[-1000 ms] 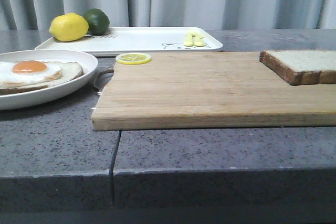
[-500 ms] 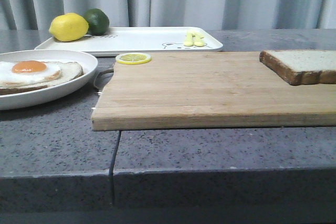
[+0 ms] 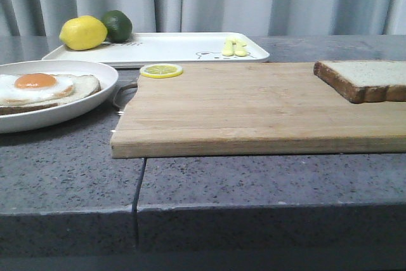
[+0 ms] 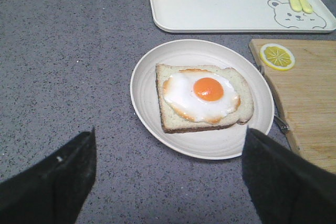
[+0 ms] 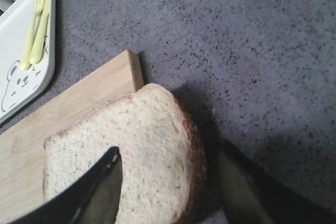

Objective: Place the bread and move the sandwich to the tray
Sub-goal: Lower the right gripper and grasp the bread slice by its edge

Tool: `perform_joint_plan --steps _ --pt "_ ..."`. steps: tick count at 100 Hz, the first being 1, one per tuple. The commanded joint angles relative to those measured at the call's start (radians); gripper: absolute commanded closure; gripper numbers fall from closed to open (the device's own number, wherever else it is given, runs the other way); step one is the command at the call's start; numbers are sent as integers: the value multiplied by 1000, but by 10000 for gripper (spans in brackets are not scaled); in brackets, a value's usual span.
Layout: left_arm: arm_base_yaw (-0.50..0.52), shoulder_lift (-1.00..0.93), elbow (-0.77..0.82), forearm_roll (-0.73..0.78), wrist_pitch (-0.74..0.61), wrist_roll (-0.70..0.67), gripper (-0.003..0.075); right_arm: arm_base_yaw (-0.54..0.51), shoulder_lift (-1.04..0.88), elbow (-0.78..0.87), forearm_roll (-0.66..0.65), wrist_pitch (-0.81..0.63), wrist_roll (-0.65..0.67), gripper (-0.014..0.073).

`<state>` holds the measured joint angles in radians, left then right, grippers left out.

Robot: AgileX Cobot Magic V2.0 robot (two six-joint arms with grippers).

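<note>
The bread (image 3: 368, 77) lies flat at the far right end of the wooden cutting board (image 3: 254, 106). In the right wrist view the bread (image 5: 142, 150) sits between the spread fingers of my right gripper (image 5: 169, 150): one finger over its pale face, the other outside its brown crust. The jaws are open. The egg-topped slice (image 3: 38, 87) lies on the round white plate (image 3: 95, 71) at the left, with no slice over the egg. My left gripper (image 4: 169, 182) hangs open and empty above the counter beside the plate (image 4: 210, 150). The white tray (image 3: 171, 47) lies behind. Neither gripper shows in the front view.
A lemon (image 3: 82, 33) and a lime (image 3: 117, 25) sit on the tray's left end, and yellow cutlery (image 3: 235, 47) on its right. A lemon slice (image 3: 161, 70) lies on the board's back left corner. A seam (image 3: 139, 182) runs through the grey counter.
</note>
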<state>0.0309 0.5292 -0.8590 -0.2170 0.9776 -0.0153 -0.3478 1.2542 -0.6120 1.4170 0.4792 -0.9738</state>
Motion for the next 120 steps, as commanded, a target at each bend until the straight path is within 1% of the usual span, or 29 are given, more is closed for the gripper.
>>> perform_joint_plan --steps 1,49,67,120 --pt "-1 14 -33 -20 -67 -1 185 -9 -3 -23 60 19 -14 175" --pt "-1 14 -33 -20 -67 -1 185 -9 78 -23 131 73 -44 175" --pt "-1 14 -33 -20 -67 -1 185 -9 110 -23 159 135 -52 175" --pt "-1 14 -33 -20 -67 -1 185 -9 193 -23 166 164 -78 178"
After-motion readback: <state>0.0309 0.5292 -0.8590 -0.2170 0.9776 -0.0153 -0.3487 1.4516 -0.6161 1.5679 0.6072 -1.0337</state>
